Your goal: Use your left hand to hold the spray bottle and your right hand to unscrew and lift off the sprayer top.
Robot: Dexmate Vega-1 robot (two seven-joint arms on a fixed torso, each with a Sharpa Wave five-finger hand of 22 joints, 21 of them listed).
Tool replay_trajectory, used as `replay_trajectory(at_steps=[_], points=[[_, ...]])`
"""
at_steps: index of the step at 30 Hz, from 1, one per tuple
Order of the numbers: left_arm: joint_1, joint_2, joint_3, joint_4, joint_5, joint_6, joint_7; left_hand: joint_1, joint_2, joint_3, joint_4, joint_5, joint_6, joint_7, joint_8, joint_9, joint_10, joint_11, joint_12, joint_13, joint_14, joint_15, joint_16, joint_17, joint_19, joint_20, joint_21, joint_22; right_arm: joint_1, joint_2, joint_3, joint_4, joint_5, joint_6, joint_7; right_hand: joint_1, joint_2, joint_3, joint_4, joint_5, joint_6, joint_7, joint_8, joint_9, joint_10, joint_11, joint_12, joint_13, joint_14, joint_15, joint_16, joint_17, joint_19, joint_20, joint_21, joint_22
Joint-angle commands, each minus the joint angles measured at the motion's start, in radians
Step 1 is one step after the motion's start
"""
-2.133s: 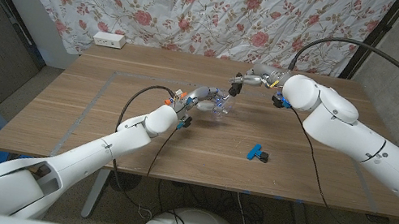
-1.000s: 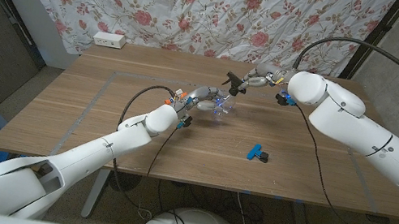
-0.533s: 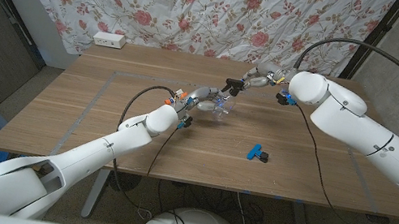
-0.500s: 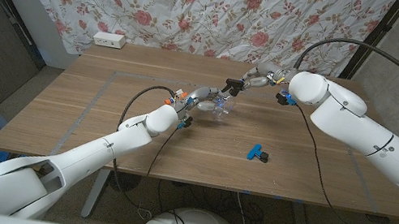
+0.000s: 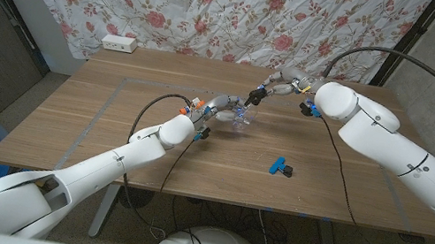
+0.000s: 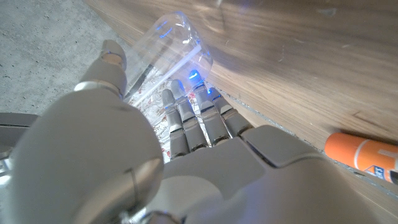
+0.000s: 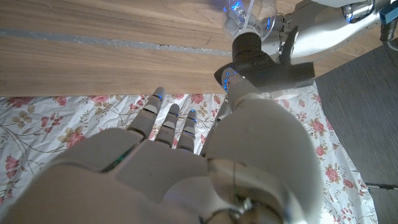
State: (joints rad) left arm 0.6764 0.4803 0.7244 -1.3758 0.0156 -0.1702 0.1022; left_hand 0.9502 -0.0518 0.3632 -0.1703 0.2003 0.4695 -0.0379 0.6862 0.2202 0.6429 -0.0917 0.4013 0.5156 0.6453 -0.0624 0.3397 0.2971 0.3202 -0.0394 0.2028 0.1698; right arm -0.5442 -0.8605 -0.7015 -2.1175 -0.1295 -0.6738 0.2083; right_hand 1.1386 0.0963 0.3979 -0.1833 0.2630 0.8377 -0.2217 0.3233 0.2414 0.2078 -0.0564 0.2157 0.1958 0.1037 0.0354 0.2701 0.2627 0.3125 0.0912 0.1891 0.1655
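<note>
Now the left hand (image 6: pixel 186 134) wraps around the clear spray bottle (image 6: pixel 168 53) near the middle of the wooden table (image 5: pixel 110 121), so it cannot spin. Above it, the right hand (image 5: pixel 276 84) pinches the black sprayer top (image 7: pixel 264 65) to twist it off.

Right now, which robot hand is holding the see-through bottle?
The left hand grips the clear spray bottle, fingers wrapped around its body. The right hand is up at the black sprayer top instead.
</note>
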Motion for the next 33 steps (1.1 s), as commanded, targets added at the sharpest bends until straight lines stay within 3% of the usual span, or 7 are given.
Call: replay_trajectory(at_steps=[1,11,22,27,33], points=[[0.003,0.000,0.000,0.003,-0.005,-0.007,-0.005,-0.004,0.138,0.017,0.014,0.004,0.010,-0.018,0.180,0.002,0.074,-0.064,0.002,0.010,0.006,-0.133,-0.003,0.000,0.005,-0.075,-0.005,0.004,-0.034,0.010,0.026,0.003,0.037,0.031,-0.061,0.001,-0.003,-0.001,0.002,0.002,0.012,-0.001,0.009,0.002,0.009,-0.001,0.003,0.002,0.007,-0.003,0.007,0.004,0.005,0.004,0.004,0.001],[-0.003,-0.004,0.000,0.020,-0.008,-0.020,-0.009,-0.006,0.139,0.018,0.011,0.003,0.012,-0.017,0.182,0.001,0.076,-0.064,0.000,0.011,0.007,-0.133,-0.003,0.001,0.005,-0.075,-0.005,0.004,-0.024,0.008,0.019,0.003,0.041,0.019,-0.064,0.010,-0.009,-0.004,0.002,-0.003,0.009,-0.002,0.005,-0.001,0.008,-0.008,0.000,0.002,0.001,-0.007,0.007,0.007,-0.005,0.004,-0.001,0.002],[-0.013,-0.015,-0.002,0.046,-0.008,-0.047,-0.002,-0.007,0.139,0.020,0.007,0.003,0.013,-0.017,0.185,0.000,0.077,-0.066,-0.003,0.011,0.008,-0.133,-0.005,0.001,0.005,-0.076,-0.005,0.004,-0.035,-0.021,0.036,-0.013,0.022,-0.003,-0.094,0.041,-0.010,-0.002,0.002,-0.008,-0.035,-0.001,-0.024,-0.014,0.003,-0.007,-0.005,0.002,-0.007,-0.007,0.008,0.012,-0.012,0.008,-0.002,0.002],[-0.013,-0.014,-0.004,0.046,-0.009,-0.044,-0.001,-0.009,0.139,0.021,0.006,0.003,0.013,-0.018,0.186,-0.001,0.079,-0.069,-0.003,0.012,0.008,-0.134,-0.007,0.001,0.005,-0.075,-0.005,0.004,-0.043,-0.027,0.050,-0.022,0.022,-0.021,-0.111,0.034,-0.015,-0.010,0.010,-0.014,-0.052,-0.002,-0.035,-0.019,0.004,-0.004,-0.005,0.002,-0.005,-0.002,0.011,0.015,-0.007,0.014,0.001,0.002],[-0.012,-0.013,-0.006,0.045,-0.010,-0.039,0.001,-0.011,0.141,0.022,0.006,0.003,0.012,-0.019,0.186,-0.002,0.079,-0.067,-0.005,0.012,0.008,-0.133,-0.008,0.001,0.005,-0.076,-0.005,0.004,-0.048,-0.036,0.064,-0.032,0.023,-0.039,-0.125,-0.010,-0.023,-0.035,0.034,-0.028,-0.073,-0.001,-0.055,-0.029,0.001,0.007,-0.009,0.003,-0.003,0.013,0.014,0.020,-0.002,0.027,0.002,0.003]])
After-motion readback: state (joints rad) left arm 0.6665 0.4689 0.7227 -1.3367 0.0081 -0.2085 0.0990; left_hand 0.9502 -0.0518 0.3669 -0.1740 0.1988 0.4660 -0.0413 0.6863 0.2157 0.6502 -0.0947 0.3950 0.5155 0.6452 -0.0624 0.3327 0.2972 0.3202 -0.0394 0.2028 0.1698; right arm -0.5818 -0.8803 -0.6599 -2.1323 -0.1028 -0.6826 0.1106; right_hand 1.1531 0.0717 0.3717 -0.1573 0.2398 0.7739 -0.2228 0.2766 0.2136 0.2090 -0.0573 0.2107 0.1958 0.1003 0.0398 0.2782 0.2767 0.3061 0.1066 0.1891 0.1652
